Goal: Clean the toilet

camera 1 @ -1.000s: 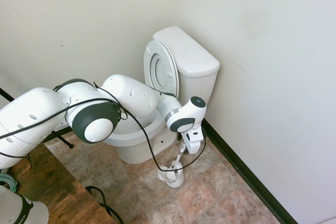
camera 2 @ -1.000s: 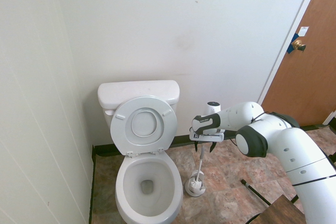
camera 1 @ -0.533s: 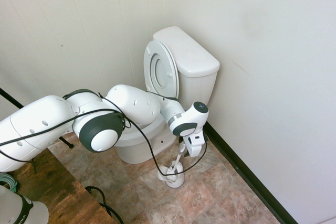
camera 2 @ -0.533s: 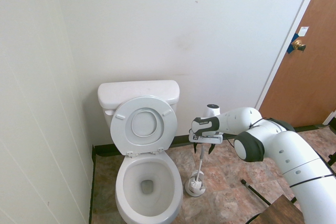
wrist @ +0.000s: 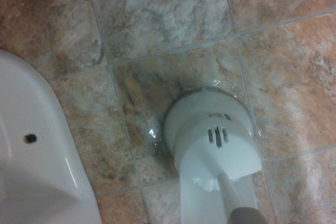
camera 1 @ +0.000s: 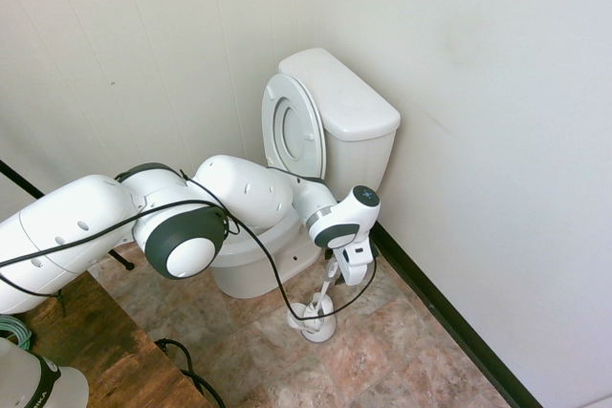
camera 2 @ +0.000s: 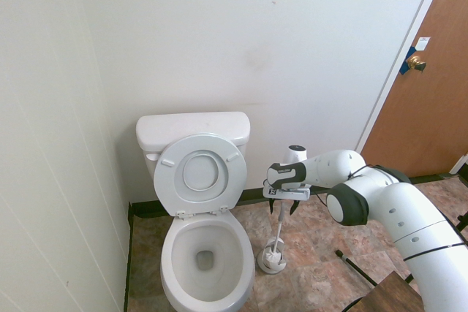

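The toilet (camera 2: 201,224) stands against the back wall at lower left of the second exterior view, its seat and lid raised against the tank, the bowl open. Just right of it on the tiled floor (camera 2: 314,268) sits a white brush holder (camera 2: 272,259) with its slim-handled brush (camera 2: 279,228) upright. The gripper (camera 2: 284,208) points down over the handle's top — fingers spread wide on either side, gripping nothing.
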